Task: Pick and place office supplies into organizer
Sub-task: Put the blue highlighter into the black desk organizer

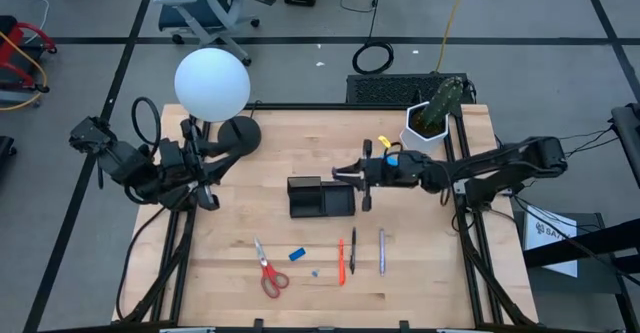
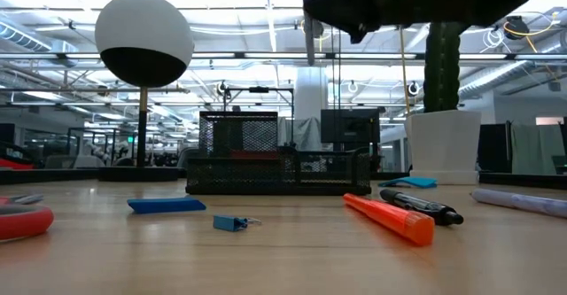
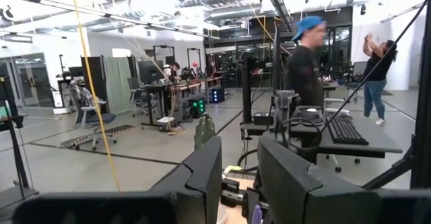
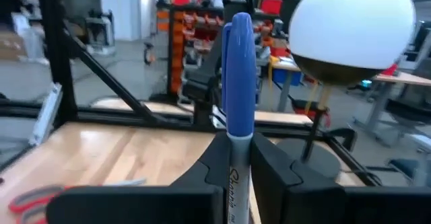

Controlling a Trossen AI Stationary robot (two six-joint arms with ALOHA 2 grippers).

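My right gripper (image 1: 345, 174) reaches in from the table's right and hangs over the right end of the black organizer (image 1: 320, 198), shut on a blue marker (image 4: 239, 83). The low view shows this gripper (image 2: 372, 7) high above the organizer (image 2: 279, 158). On the near table lie red-handled scissors (image 1: 270, 273), a blue eraser (image 1: 297, 254), a red pen (image 1: 341, 258), a black pen (image 1: 353, 253) and a grey pen (image 1: 381, 251). My left gripper (image 1: 206, 197) waits at the left beside the lamp, open and empty (image 3: 239, 177). My right gripper pinches the marker's barrel (image 4: 238, 151), just below its blue cap, between its two fingers. The fingers come level from the table's right side and lie across the marker. The marker stands upright, cap up, lifted clear of the table.
A white globe lamp (image 1: 212, 83) on a round black base (image 1: 238, 133) stands at the far left. A white potted cactus (image 1: 432, 118) stands at the far right. A small blue clip (image 2: 232, 223) lies near the eraser. People stand in the room beyond the table (image 3: 306, 62).
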